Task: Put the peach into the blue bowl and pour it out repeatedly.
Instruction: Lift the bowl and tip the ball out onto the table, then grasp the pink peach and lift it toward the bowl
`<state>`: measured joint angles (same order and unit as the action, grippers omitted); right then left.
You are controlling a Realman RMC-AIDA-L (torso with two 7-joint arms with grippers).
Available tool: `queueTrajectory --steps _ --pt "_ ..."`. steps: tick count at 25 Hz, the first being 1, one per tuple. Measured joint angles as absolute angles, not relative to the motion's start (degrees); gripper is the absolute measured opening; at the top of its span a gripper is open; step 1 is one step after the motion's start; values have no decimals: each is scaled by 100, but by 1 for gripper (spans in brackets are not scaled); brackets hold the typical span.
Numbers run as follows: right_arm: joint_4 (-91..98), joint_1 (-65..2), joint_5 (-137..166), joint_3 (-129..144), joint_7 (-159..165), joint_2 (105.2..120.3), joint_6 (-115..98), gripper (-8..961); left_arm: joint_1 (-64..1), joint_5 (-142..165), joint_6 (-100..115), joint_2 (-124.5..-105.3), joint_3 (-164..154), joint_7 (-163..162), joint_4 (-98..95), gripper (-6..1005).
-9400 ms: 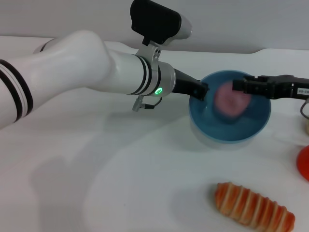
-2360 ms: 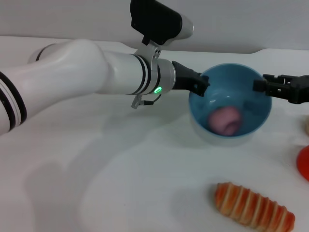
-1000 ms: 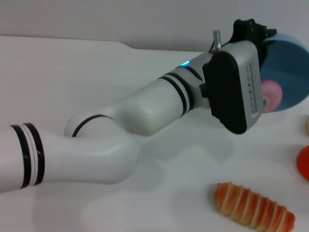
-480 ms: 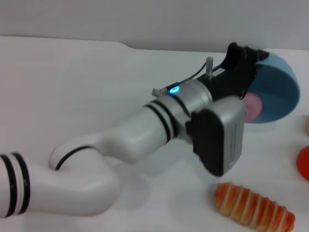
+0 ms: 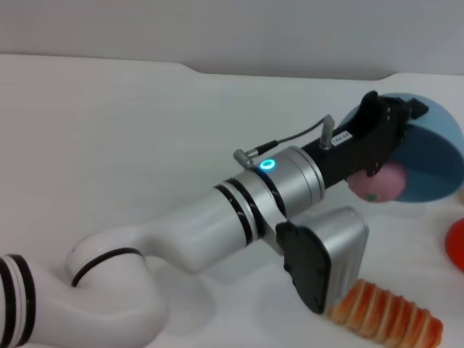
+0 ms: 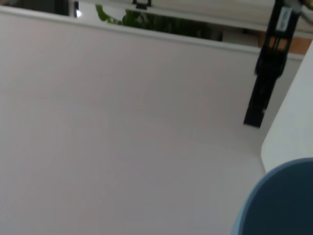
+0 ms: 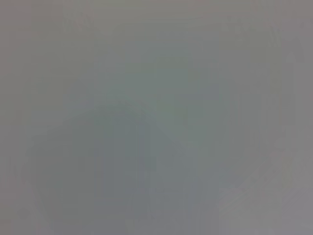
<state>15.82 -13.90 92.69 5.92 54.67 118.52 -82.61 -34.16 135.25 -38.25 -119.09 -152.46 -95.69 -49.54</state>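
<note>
The blue bowl (image 5: 435, 163) is held on its side above the table at the far right, its opening turned down and to the front. My left gripper (image 5: 395, 119) is shut on the bowl's rim, with the wrist rolled over. The pink peach (image 5: 377, 185), with its small green mark showing, is at the bowl's lower rim just under the gripper; I cannot tell whether it still touches the bowl. A part of the bowl's blue side also shows in the left wrist view (image 6: 279, 200). My right gripper shows at the upper right of the left wrist view; the right wrist view shows only flat grey.
An orange-and-white striped loaf (image 5: 391, 315) lies at the front right, partly behind my left wrist's camera housing (image 5: 322, 264). A red-orange round thing (image 5: 457, 246) sits at the right edge.
My left wrist has rolled further and tipped the bowl more onto its side. The peach has slid from inside the bowl to its lower rim. The right gripper has left the head view.
</note>
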Motion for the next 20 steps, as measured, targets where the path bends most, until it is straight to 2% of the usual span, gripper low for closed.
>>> queueTrajectory --steps 13,20 --pt "1572 -1430 9272 592 5685 11847 -8246 496 -3316 13073 -3918 -11910 -15209 -9674 -5127 0" --pt "2915 -1417 10367 903 8589 11817 -8629 495 -3291 10924 -3692 -11902 -14120 -10986 -5542 0"
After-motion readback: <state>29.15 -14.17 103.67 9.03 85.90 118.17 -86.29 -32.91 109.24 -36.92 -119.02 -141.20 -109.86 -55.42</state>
